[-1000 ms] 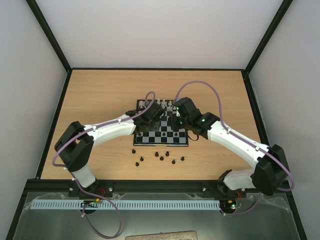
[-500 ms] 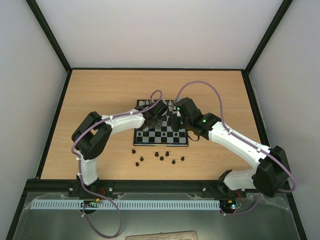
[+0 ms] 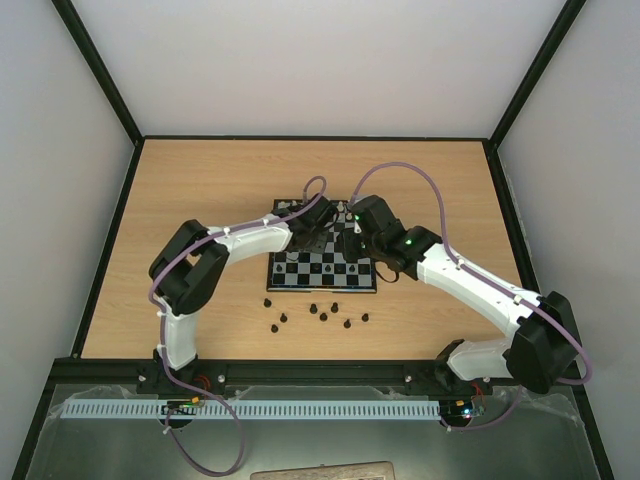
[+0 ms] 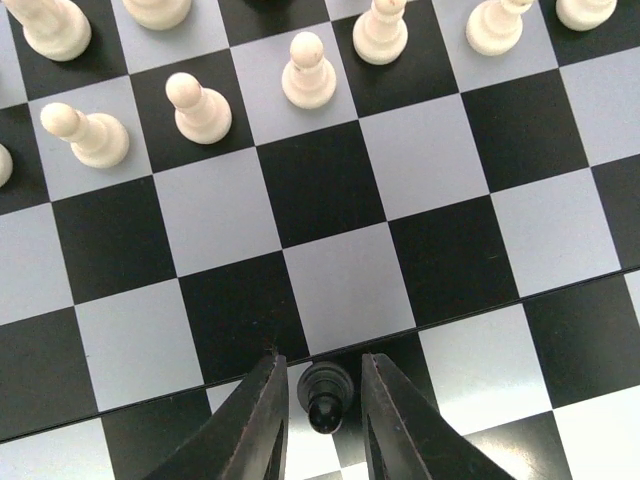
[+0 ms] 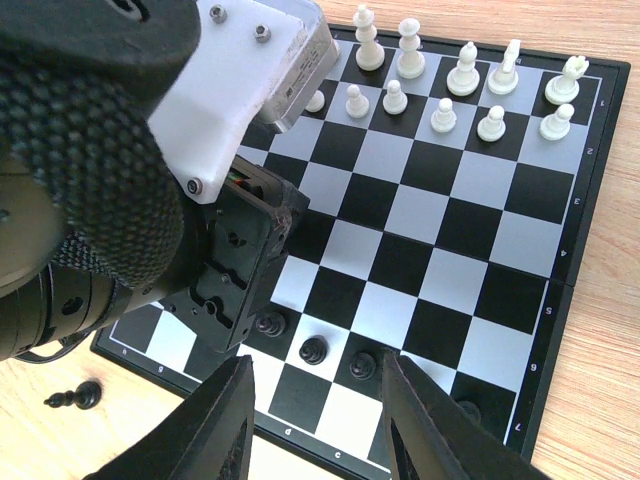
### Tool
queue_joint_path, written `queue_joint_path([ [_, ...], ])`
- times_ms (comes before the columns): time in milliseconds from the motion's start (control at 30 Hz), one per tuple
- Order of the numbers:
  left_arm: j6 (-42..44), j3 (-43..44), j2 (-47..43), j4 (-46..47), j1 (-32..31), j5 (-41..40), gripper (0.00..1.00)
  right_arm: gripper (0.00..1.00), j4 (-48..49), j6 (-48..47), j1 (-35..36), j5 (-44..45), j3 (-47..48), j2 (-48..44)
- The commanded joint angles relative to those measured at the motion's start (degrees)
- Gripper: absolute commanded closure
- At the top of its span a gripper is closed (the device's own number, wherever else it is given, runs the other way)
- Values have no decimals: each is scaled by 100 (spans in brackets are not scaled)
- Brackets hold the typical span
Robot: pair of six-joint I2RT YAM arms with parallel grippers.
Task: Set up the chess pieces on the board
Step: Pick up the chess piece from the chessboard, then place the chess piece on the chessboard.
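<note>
At bottom centre of the left wrist view, the left gripper [image 4: 322,368] brackets a black pawn [image 4: 326,395] on the board [image 5: 590,180], with slivers of gap either side. The right gripper [image 5: 315,370] hangs open and empty. Border markings [image 5: 557,365] are small but readable in the right wrist view. More black pieces [image 3: 322,312] dot the table [image 3: 200,180] below the board.

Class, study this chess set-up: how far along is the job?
Done: white pieces stand in the far rows of the board, and a few black pawns stand near its close edge. In hand: one black pawn sits on the board between the fingers of the left gripper; the right gripper hangs open. Left: several black pieces lie on the table.
</note>
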Motion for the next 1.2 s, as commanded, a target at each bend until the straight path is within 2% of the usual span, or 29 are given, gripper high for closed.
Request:
queue_joint_path([
  [0,17,45,67,-56,35,69,77,64,25,-30,-9,34,-55,-89],
  [100,16,-5,75,-33,28,86,77,64,31,-30,-8,23,-53,-73],
  [267,8,-2,117,-54,37,95,90,64,33,-30,-6,12,-54,-68],
  [467,7,-23,73,-155,37,66,94,64,32,-30,-9,5,-56,-63],
  [900,-92,-876,-953,-360,-34,66,96,64,29,-21,-7,21,-71,-184],
  [1167,-226,-1101,-1106,-385,-274,94,96,64,16,-21,-10,24,-72,-194],
])
